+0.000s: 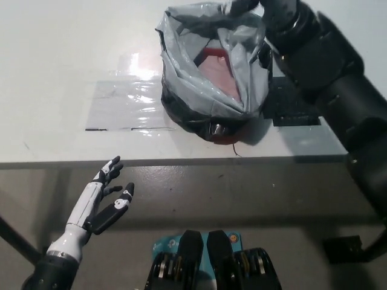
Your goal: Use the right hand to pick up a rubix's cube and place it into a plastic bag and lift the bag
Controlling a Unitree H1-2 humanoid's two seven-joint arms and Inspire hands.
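The right hand (257, 7), at the top centre of the frame, is letting go of the top edge of the plastic bag (211, 72), which sits on the white table (54, 72). The cube cannot be made out inside. The left hand (106, 196) is seen open at lower left.

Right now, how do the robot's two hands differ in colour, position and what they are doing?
The left hand is white with dark fingers; the right hand is black. The left hand hangs below the table edge at lower left, while the right hand is up over the table at the top. The left hand is open and holds nothing; the right hand is letting go of the rim of the plastic bag. Neither touches the table.
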